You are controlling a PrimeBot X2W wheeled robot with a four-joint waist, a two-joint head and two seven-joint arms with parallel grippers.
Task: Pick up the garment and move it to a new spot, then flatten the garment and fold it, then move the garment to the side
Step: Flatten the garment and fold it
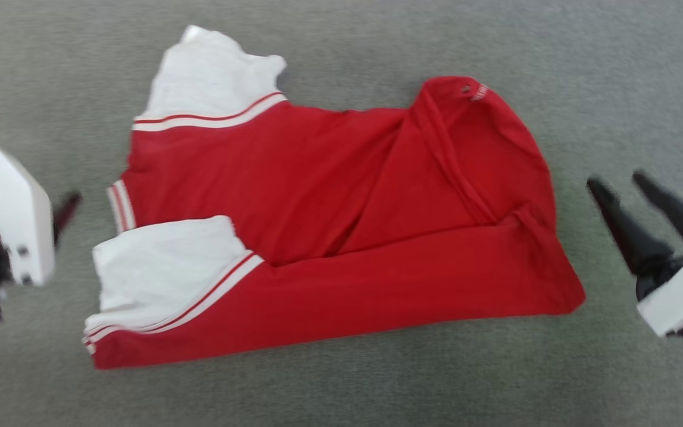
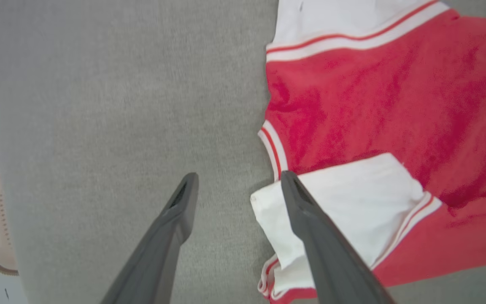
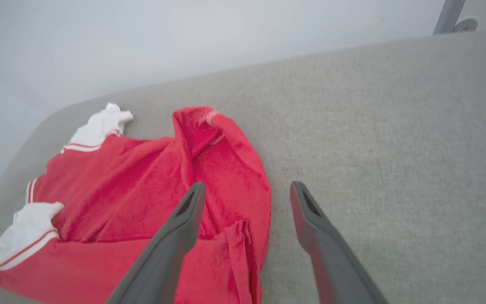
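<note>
The shirt (image 1: pixel 329 237) is laid on the grey padded surface (image 1: pixel 341 391), apparently folded over once along its length, white sleeves at the left end. The right end is bunched up, so more smoothing and folding is probably needed, and the shift to the side isn't done yet. Both the left gripper (image 2: pixel 238 177) and right gripper (image 1: pixel 616 179) are spread wide, nothing held, both moving, one off each end.

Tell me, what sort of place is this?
Likely a plain test room, not a home: a grey cloth-covered table, a bare pale wall behind it, and one shirt laid out.
</note>
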